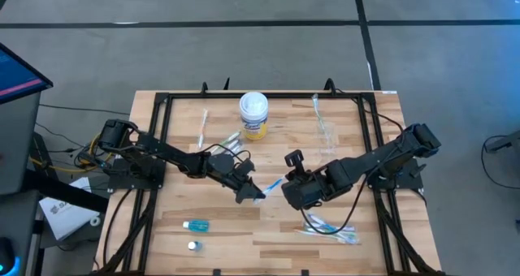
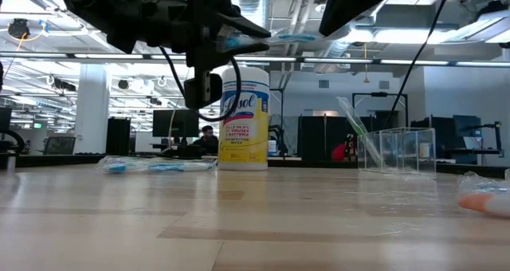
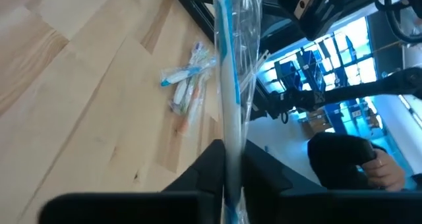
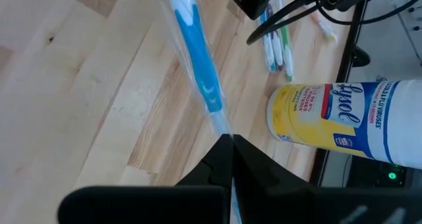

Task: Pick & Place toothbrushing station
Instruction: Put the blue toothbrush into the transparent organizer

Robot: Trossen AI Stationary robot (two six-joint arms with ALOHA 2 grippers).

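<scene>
Pale wood table [image 1: 268, 227] w/ a black frame round its edge, on a grey floor. Beyond it, an open office-like room: ceiling strip lights, dark monitors, a person seated far back.

Both arms meet above mid-table, sharing one wrapped blue-and-white toothbrush [image 1: 271, 184]. It's lifted off the wood, inside a clear sleeve. Its long axis runs across the table from one gripper to the other, rising slightly toward the right arm's side in the high view. Which end carries the bristles: can't tell.

Left gripper [image 1: 250, 192]: jaws pressed onto one end of the toothbrush; in its wrist view the sleeve runs straight out from between the fingers [image 3: 204, 168]. Right gripper [image 1: 291, 190]: jaws closed tight on the other end, the blue handle leading away from the fingers [image 4: 211, 161].

Behind the jaws, toward the table's far edge, stands a yellow-labelled wipes canister [image 1: 253, 115] w/ white lid, upright. Just beside the left gripper's wrist lies a loose cluster of wrapped toothbrushes [image 1: 230, 144]. Past the right gripper, far side, a clear plastic cup [image 1: 327, 135] w/ a slim brush leaning in it. Near the right gripper, front side, another bundle of wrapped brushes [image 1: 329, 227]. Well apart from the left gripper, front-left: a small blue tube [image 1: 196, 225] lying flat, a small white-capped bottle [image 1: 192, 245] just beside it.
</scene>
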